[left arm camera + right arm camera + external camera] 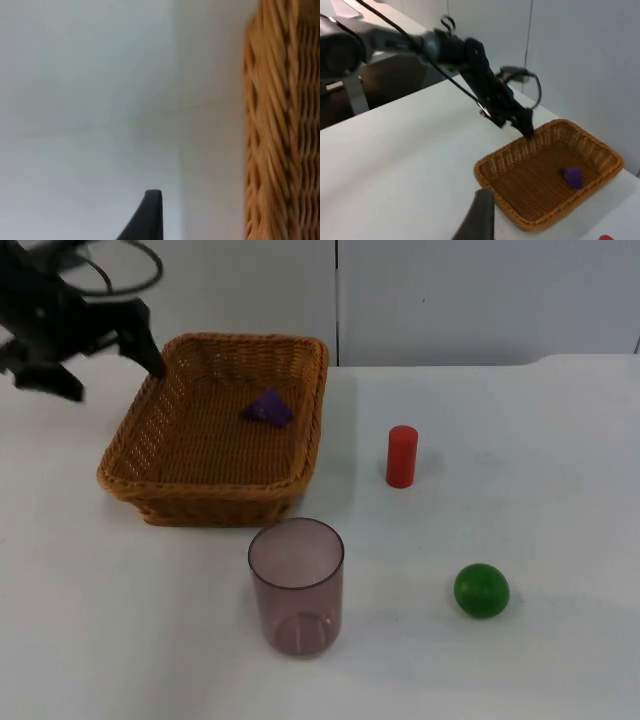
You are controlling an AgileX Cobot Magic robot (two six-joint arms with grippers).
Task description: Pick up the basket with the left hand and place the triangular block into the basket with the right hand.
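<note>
The brown wicker basket (150,455) stands on the white table at the left. A purple triangular block (267,408) lies inside it, toward the far side, also seen as the block (572,176) within the basket (500,165). My left gripper (118,383) is open at the basket's far left corner. One of its fingers (150,350) reaches the rim there and the other stays outside over the table. The left wrist view has the basket's woven wall (280,130) close beside a black fingertip (150,215). A fingertip (480,215) of my right gripper hangs high above the table, away from the basket.
A red cylinder (401,456) stands upright right of the basket. A tinted clear cup (296,585) stands just in front of the basket. A green ball (481,590) lies at the front right. The grey partition wall runs behind the table.
</note>
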